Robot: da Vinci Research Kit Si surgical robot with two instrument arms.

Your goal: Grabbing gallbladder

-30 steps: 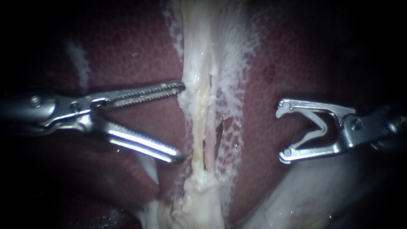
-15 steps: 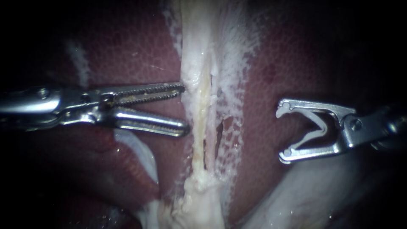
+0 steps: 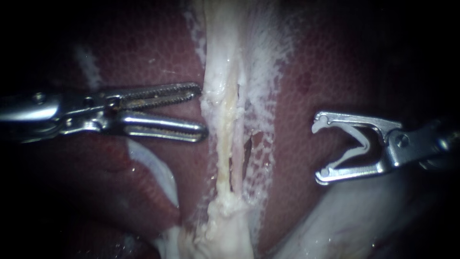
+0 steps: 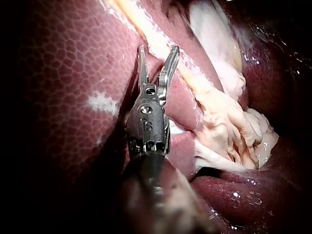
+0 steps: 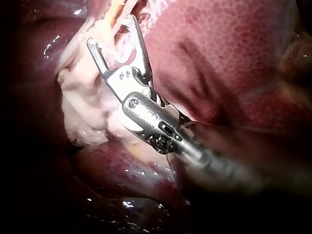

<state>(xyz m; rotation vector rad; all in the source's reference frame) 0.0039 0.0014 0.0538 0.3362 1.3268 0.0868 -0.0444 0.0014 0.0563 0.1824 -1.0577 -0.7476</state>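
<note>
Close view of a dark red, mottled liver (image 3: 143,57). A pale, whitish band runs down the centre of the frame. I take it for the gallbladder (image 3: 225,129), or its narrow end. Its long axis runs top to bottom, almost vertical. It is thin at mid-frame and broadens into a lumpy, pale mass at the bottom centre.

The left instrument (image 3: 201,111) enters from the left edge at mid-height. Its toothed claw stands open with a narrow gap and holds nothing. The tips lie just beside the band's left edge, and actual contact is hard to judge. In the left wrist view the left instrument (image 4: 158,51) shows the same gap, with the pale band just ahead of the tips.

The right instrument (image 3: 317,151) enters from the right edge and sits well apart from the band. Its claw is spread wide around a white clip (image 3: 357,144) seated against both halves.

The grab looks not yet made. The approach is nearly finished. What remains is to get the band between the left claw's halves and close on it.
</note>
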